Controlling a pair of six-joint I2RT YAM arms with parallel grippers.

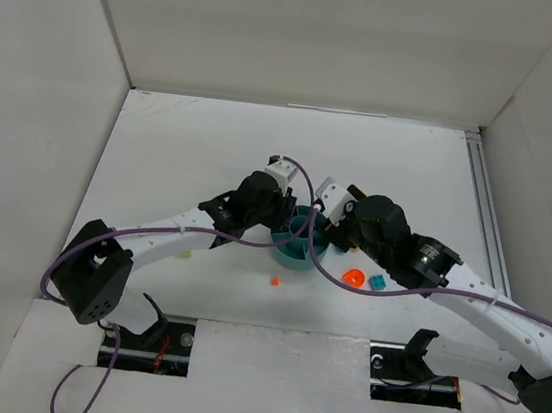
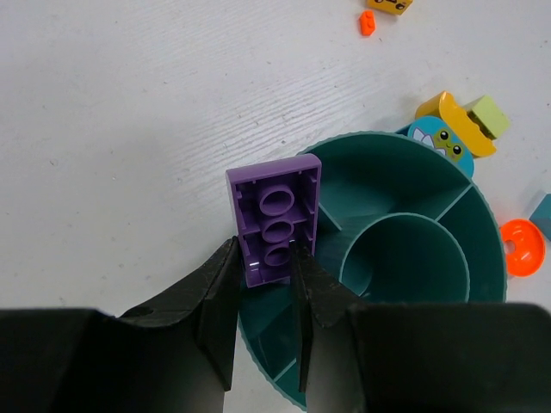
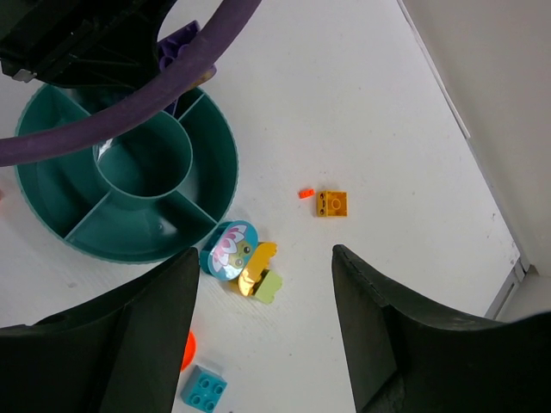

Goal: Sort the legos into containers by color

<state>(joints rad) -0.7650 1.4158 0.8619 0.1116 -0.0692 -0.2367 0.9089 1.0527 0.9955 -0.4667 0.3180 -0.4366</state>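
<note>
Clamps left fingers (image 2: 219, 301) on the narrow end of a purple brick (image 2: 275, 219), poised over the rim of the teal dish (image 2: 387, 146). Looks light, rigid, slick; likely best pinched across its flat sides. Holds right fingers (image 3: 129, 344) wide apart, empty, above loose bricks (image 3: 331, 204) on the bench (image 3: 344, 103).

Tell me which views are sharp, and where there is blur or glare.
Top external: even soft light, faint shadows, legos too small to look crisp. Left wrist: brick sharp, fingers dark and featureless. Right wrist: dish sharp with a small glint in its cup, near cable blurred.
</note>
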